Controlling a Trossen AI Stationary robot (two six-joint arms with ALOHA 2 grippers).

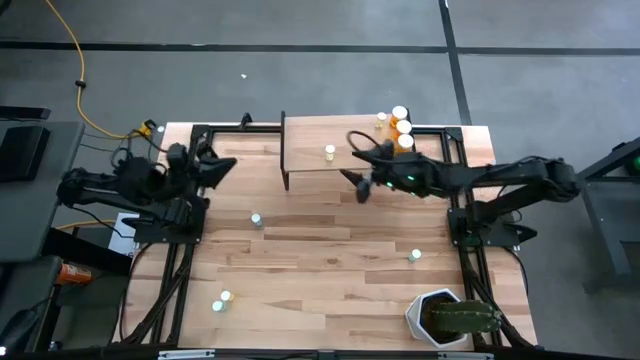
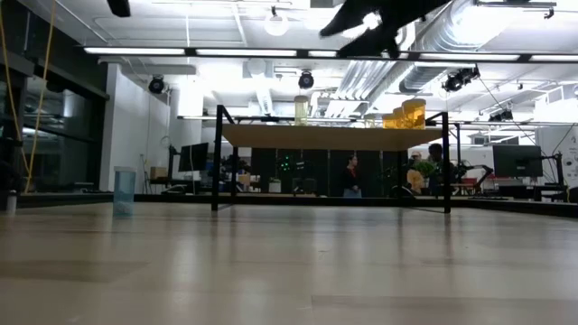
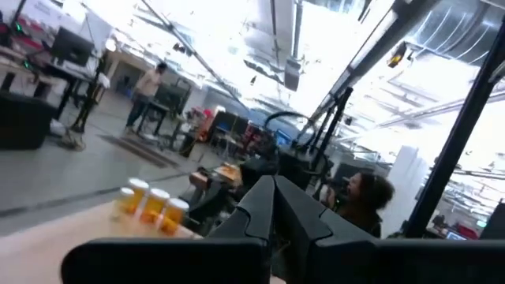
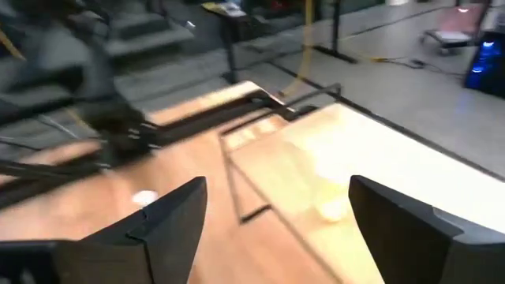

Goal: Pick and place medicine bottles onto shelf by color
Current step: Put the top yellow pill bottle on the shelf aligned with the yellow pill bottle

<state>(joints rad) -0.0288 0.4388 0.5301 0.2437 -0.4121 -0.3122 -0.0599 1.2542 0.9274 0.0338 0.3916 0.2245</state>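
Note:
The light-wood shelf (image 1: 320,135) stands at the table's far side on black legs (image 2: 218,158). Three orange bottles (image 1: 403,128) stand at its far right end, and they also show in the low view (image 2: 406,115) and the left wrist view (image 3: 154,203). A pale, yellowish-green bottle (image 1: 330,152) stands near the shelf's middle (image 2: 301,108). My right gripper (image 1: 360,172) hangs open and empty above the shelf's near edge, right of that bottle (image 4: 331,209); it is high in the low view (image 2: 375,23). My left gripper (image 1: 225,165) waits shut at the table's left, raised.
On the tabletop stand a pale blue bottle (image 1: 257,219) left of centre, a green one (image 1: 415,256) at the right, and two more (image 1: 222,300) near the front left. A white pot with a plant (image 1: 445,318) stands at the front right. People show in the room behind.

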